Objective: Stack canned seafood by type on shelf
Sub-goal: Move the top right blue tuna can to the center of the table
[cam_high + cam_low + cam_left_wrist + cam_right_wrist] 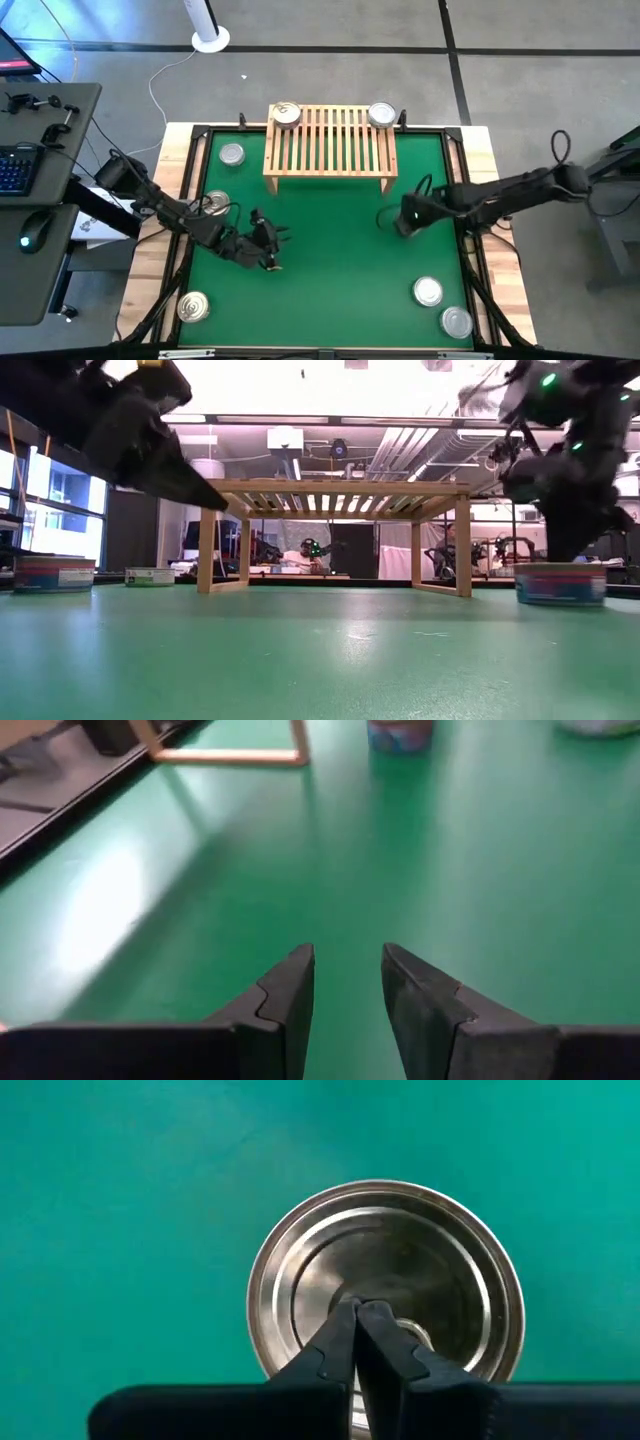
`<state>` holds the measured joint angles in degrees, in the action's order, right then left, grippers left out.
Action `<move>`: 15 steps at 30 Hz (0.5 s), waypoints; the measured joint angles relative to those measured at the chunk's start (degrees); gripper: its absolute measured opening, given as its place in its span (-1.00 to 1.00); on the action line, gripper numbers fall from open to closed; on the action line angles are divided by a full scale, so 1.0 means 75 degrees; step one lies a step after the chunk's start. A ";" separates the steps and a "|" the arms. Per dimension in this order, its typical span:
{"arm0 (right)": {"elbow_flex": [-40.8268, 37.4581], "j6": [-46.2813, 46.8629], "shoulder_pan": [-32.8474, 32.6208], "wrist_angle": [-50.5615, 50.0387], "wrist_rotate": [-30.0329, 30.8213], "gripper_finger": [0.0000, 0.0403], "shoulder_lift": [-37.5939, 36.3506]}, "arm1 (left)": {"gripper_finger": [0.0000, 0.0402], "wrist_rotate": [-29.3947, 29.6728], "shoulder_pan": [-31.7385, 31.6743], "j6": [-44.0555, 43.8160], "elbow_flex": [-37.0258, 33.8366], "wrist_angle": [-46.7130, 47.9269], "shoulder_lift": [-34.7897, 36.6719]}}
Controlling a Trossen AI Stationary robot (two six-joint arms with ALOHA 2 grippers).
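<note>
The wooden shelf [330,150] stands at the mat's far side. A gold-topped tin [287,114] sits on its far left corner and a silver-topped tin [381,114] on its far right corner. Other tins rest on the green mat at left [232,154], [193,306] and near right [428,291], [457,321]. My right gripper [358,1308] is shut and points down over the middle of a silver-topped tin [300,1260] standing on the mat right of centre [560,584]. My left gripper [348,960] hangs open over bare mat left of centre [272,250], nothing between its fingers. My right gripper's shut fingertips [340,1325] stand over the centre of the tin's silver top [330,1275], coming from above. The tin stands upright on the mat. Whether the tips touch the top, I cannot tell.
One more tin [215,203] lies partly under my left arm. A raised dark frame [195,180] rims the mat. Bare mat lies between the two grippers and in front of the shelf [335,260].
</note>
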<state>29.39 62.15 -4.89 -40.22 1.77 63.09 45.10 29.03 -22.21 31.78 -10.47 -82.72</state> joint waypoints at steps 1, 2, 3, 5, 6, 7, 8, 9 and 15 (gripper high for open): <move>-0.0027 0.0122 -0.0358 0.0348 -0.0064 -0.97 0.0020 | -0.46 -0.0003 0.0085 -0.0014 0.0050 -0.0016 0.0000; -0.0050 0.0206 -0.0690 0.0762 -0.0054 -0.97 0.0043 | -0.46 -0.0003 0.0167 -0.0026 0.0105 -0.0008 0.0000; -0.0066 0.0293 -0.1012 0.1254 0.0039 -0.97 0.0088 | -0.46 -0.0003 0.0254 -0.0031 0.0168 0.0000 0.0000; -0.0083 0.0292 -0.1526 0.2219 0.0444 -0.99 0.0283 | -0.46 0.0000 0.0408 -0.0037 0.0300 -0.0028 0.0000; -0.0083 0.0238 -0.1749 0.2736 0.0675 -0.99 0.0461 | -0.46 0.0000 0.0490 -0.0062 0.0364 -0.0030 0.0000; -0.0080 0.0139 -0.1908 0.3235 0.0862 -0.99 0.0681 | -0.46 0.0000 0.0561 -0.0130 0.0428 -0.0026 0.0000; -0.0080 0.0063 -0.2026 0.3670 0.0974 -0.99 0.0950 | -0.46 0.0000 0.0629 -0.0202 0.0490 -0.0027 0.0000; -0.0078 -0.0074 -0.2104 0.4148 0.1044 -0.99 0.1281 | -0.46 0.0003 0.0697 -0.0278 0.0550 -0.0030 0.0000; 0.0329 -0.1763 -0.1931 0.7737 0.1225 -1.00 0.3752 | -0.46 0.0112 0.1134 -0.0851 0.0826 -0.0033 0.0000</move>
<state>31.86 48.93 -19.37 17.81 10.96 91.23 45.94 37.53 -28.59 37.97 -10.72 -82.72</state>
